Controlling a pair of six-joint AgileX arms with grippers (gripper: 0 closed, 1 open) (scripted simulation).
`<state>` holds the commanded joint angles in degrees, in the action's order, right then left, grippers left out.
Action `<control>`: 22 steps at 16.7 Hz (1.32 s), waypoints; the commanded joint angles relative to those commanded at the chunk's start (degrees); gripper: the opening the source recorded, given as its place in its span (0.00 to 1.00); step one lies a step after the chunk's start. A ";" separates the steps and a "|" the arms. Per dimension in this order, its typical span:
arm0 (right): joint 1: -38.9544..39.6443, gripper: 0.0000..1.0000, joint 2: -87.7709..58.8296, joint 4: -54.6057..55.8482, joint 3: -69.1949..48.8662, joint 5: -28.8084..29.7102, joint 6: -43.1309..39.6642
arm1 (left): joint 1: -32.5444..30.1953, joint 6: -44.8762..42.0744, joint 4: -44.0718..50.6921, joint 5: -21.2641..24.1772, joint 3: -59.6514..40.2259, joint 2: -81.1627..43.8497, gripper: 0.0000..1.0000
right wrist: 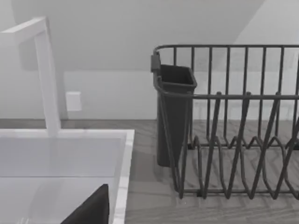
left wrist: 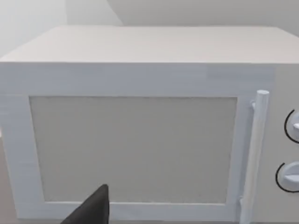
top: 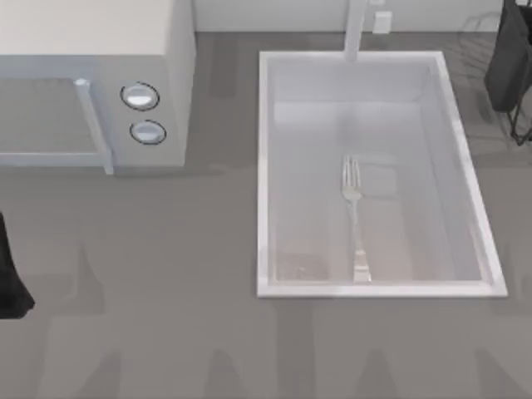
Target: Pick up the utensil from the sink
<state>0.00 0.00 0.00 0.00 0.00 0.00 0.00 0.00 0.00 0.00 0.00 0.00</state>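
**Fork flat on the sink bottom, both arms still off to the sides**

The fork (top: 352, 218) lies flat on the grey floor of the sink (top: 264, 166), a little left of the basin's middle, tines toward the faucet (top: 356, 32) and the widened handle end near the front wall. It touches nothing but the bottom.

By its look it should be light and stiff, but slick and thin: polished metal lying flush on a smooth surface leaves little for fingertips to get under. The best hold is probably across the narrow handle just behind the tines or at mid-length, fingers straddling it crosswise. A grip near the wide end sits close to the front wall, which could crowd the fingers.

The sink walls are the main obstacle, so a straight descent from above seems called for. The faucet overhangs the back rim, well apart from the fork. A dish rack (right wrist: 233, 126) with a dark cup stands right of the sink, a microwave (top: 100, 83) to its left.

The left arm (top: 10, 274) waits at the table's left edge, facing the microwave; the right arm (top: 511, 58) hangs at the far right, facing the rack. Whether either gripper's fingers are spread cannot be told.
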 joint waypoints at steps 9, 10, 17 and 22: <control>0.00 1.00 0.00 0.00 0.00 0.00 0.00 | 0.00 0.00 0.00 0.00 0.00 0.00 1.00; 0.10 1.00 -0.52 -0.33 -0.49 0.00 0.12 | 0.00 0.00 0.00 0.00 0.00 0.00 1.00; 3.25 1.00 -19.37 -11.05 -17.87 -0.04 4.12 | 0.00 0.00 0.00 0.00 0.00 0.00 1.00; 7.51 1.00 -46.06 -25.91 -41.70 -0.08 9.60 | 0.00 0.00 0.00 0.00 0.00 0.00 1.00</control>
<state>7.51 -46.06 -25.91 -41.70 -0.08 9.60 0.00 0.00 0.00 0.00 0.00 0.00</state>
